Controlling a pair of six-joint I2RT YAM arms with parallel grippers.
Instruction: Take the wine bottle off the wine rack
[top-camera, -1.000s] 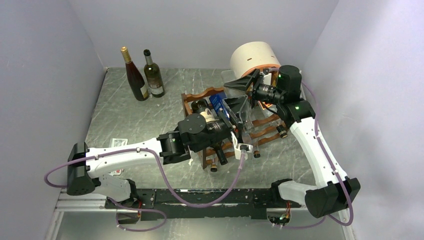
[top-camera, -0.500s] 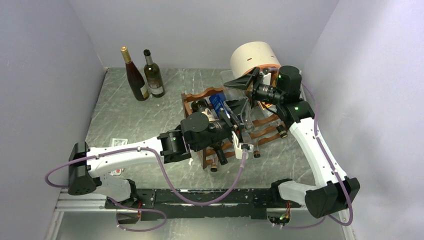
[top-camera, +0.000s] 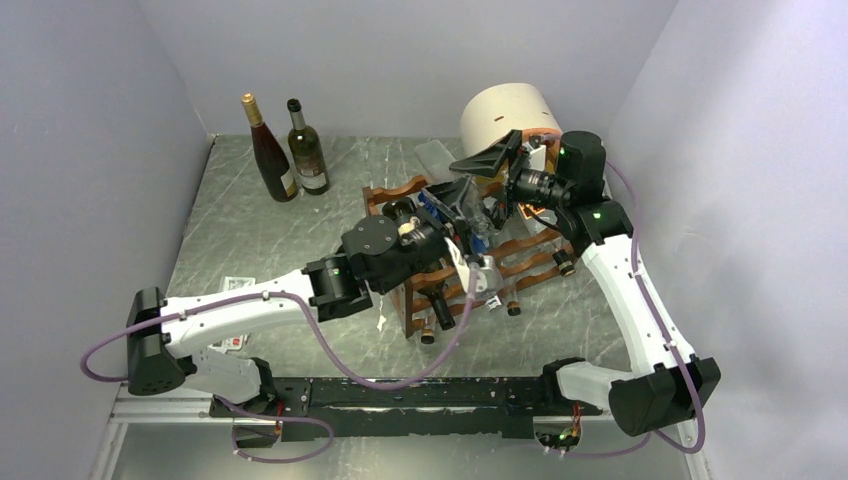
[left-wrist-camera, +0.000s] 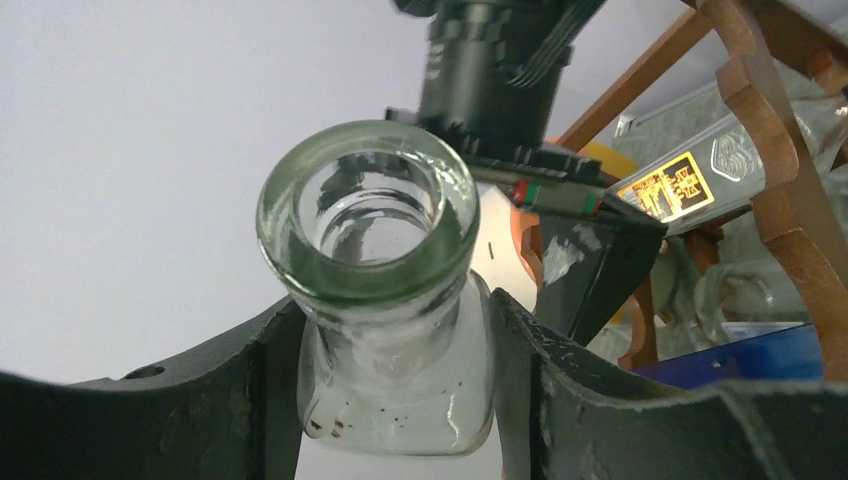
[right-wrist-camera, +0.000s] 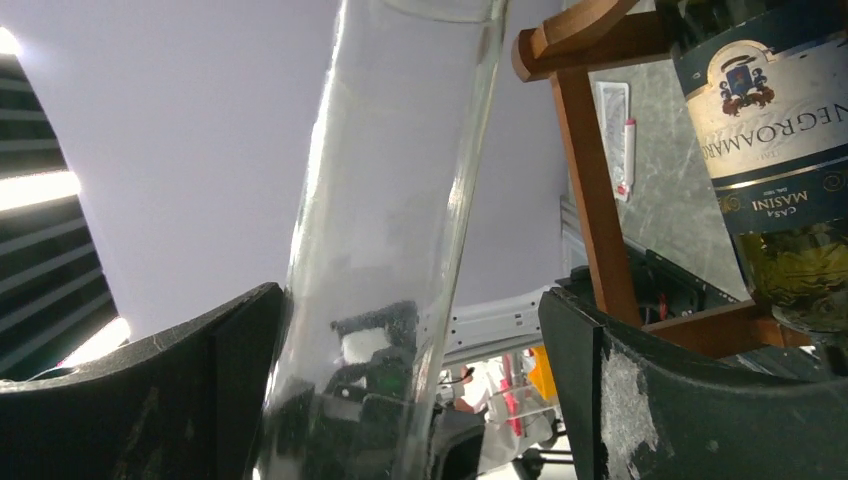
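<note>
Clear glass wine bottle (top-camera: 472, 215): held over the reddish-brown scalloped wooden wine rack (top-camera: 530, 263), long axis 6–12 o'clock, mouth toward 6. Left claw (left-wrist-camera: 395, 400) clamps the neck; right claw (right-wrist-camera: 420, 400) stands wide open around the body.

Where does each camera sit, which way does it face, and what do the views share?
Top: above and behind the arms, looking down on the table and wine rack; left arm and right arm show.
Left wrist: looks along the left pincer, shut on the neck of the clear bottle.
Right wrist: looks between the fingers of the open right pincer, along that bottle's body.
Shared: both wrist views show the clear bottle and the rack.
</note>
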